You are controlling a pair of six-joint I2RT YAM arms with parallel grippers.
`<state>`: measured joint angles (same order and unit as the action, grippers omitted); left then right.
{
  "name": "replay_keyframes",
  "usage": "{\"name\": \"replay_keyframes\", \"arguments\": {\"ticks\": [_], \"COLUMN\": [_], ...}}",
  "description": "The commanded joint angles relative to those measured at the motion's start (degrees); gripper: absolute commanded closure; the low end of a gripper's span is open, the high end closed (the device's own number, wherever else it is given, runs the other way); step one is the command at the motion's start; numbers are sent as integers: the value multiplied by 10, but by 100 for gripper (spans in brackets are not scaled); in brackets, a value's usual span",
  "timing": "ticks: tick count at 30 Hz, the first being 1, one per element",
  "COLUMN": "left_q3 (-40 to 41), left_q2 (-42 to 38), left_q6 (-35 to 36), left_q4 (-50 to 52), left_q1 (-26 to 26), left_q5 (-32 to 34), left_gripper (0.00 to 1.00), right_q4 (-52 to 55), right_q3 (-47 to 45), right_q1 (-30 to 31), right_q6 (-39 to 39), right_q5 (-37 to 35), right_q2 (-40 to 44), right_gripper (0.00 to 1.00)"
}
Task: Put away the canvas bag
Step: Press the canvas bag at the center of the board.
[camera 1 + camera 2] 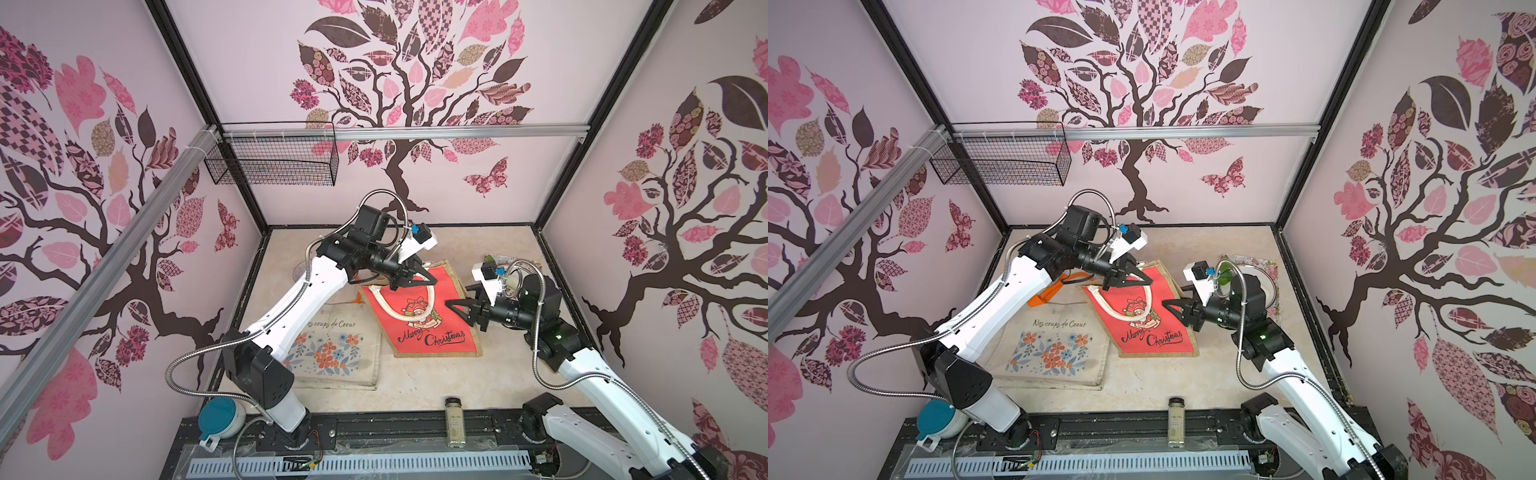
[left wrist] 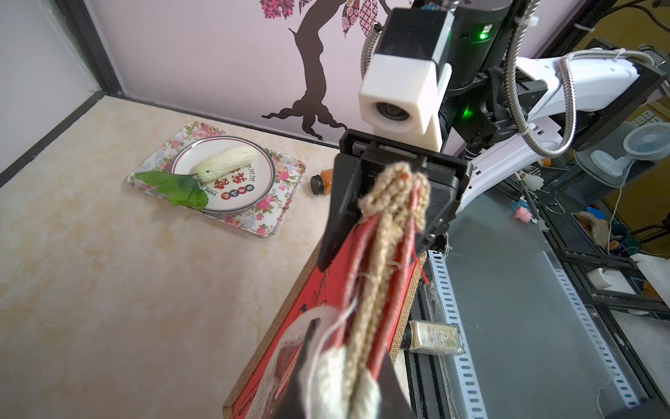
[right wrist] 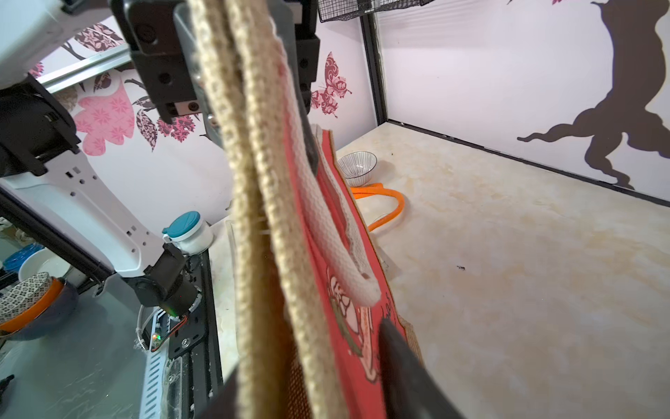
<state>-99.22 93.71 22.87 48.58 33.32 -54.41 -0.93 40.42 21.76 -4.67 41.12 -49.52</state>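
My left jaws clamp the top edge of the red, jute-trimmed canvas bag (image 1: 432,328) lettered Merry Christmas; my right jaws stand apart at its side.

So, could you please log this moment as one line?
left gripper: shut on red bag | right gripper: open, at bag's edge

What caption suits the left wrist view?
Left gripper clamps the red Christmas bag while the open right gripper straddles its edge.
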Motion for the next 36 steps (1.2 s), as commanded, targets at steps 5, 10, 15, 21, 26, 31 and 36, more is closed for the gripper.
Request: {"name": "replay_keyframes", "arguments": {"ticks": [5,10,15,21,26,31,36], "left_q3": [47,94,84,97,115,113,118], "left_q2": [-63,-103,-103,-95,-86,-81,-79], "left_q6": [-91,-132,-118,-119,-115,-94,-89], "left_q4": [-112,-174,-154,-169,-153,-120,-117], "left_q1": [-10,-13,-14,-15,-15,-15,-15], "left_q5": [71,103,103,39,24,29,30], "left_gripper": [100,100,100,100,100,100,100], "right_q4": [38,98,97,-20,-28,-26,-17], "right_q3": [-22,-42,-77,-118,-99,-83,-75], "right_q1": [4,3,3,5,23,39,60], "right_q6": [-91,-140,-159,-170,-118,-89,-54], "right_q5": [-138,-180,-137,-10,-35,-38,-53], "right_q2": [78,137,158,99,68,55,50], "right_gripper": [0,0,0,22,30,35,47]}}
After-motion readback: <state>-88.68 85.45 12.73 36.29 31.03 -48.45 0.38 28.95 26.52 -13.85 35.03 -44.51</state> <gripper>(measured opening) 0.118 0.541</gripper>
